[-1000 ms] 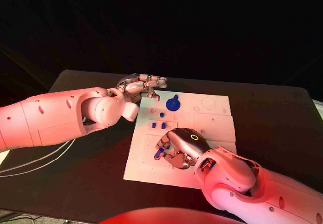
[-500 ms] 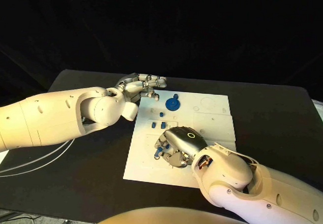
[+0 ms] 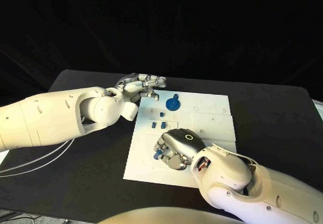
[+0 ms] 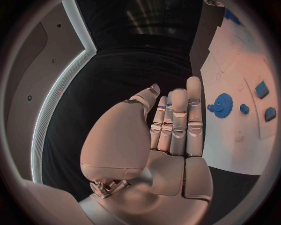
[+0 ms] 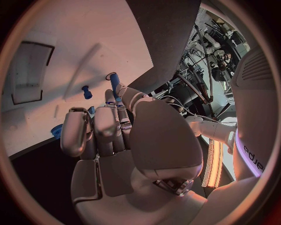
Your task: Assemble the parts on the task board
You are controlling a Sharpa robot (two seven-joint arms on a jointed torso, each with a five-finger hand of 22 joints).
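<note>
On the near-left part of the white board (image 3: 211, 113), a small blue peg (image 3: 156, 154) sits at the fingertips of the right hand (image 3: 176, 147), close to the board's left edge. In the right wrist view the peg (image 5: 114, 80) stands just past the fingertips, and I cannot tell for certain whether the fingers pinch it or only touch it. To do this step well, the peg should probably be kept upright and lowered straight over its hole, with the fingers loosened only once it seats; a tilt would likely jam it. Farther up the board lie two small blue blocks (image 3: 158, 125), another small blue piece (image 3: 162, 113) and a blue gear (image 3: 173, 103). The right hand is bent down over the board, palm toward it, fingers curled toward the peg. The left hand (image 3: 141, 86) hovers at the board's far-left corner above the black desk (image 3: 275, 111), fingers extended side by side, holding nothing.
</note>
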